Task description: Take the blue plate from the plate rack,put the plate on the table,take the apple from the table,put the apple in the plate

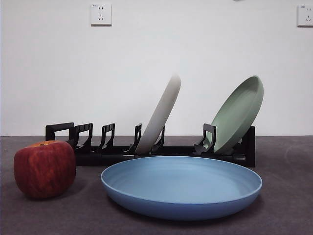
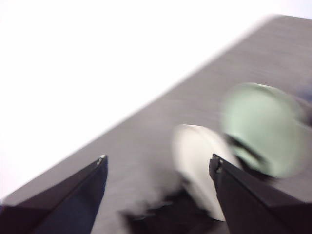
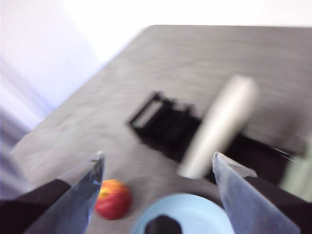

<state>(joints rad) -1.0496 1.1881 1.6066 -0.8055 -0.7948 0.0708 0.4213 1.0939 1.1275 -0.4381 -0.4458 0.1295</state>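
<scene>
The blue plate (image 1: 181,186) lies flat on the dark grey table (image 1: 283,210), in front of the black plate rack (image 1: 146,147); it shows in the right wrist view (image 3: 195,214) too. The dark red apple (image 1: 44,169) sits on the table left of the plate, apart from it; in the right wrist view (image 3: 113,199) it is small and blurred. Neither gripper shows in the front view. My left gripper (image 2: 158,168) is open and empty, high above the rack. My right gripper (image 3: 157,165) is open and empty, above the plate and apple.
A cream-white plate (image 1: 160,113) leans in the rack's middle slot and a pale green plate (image 1: 238,113) leans at its right end. Both show blurred in the left wrist view, the cream-white plate (image 2: 197,161) and the pale green plate (image 2: 261,126). A white wall stands behind.
</scene>
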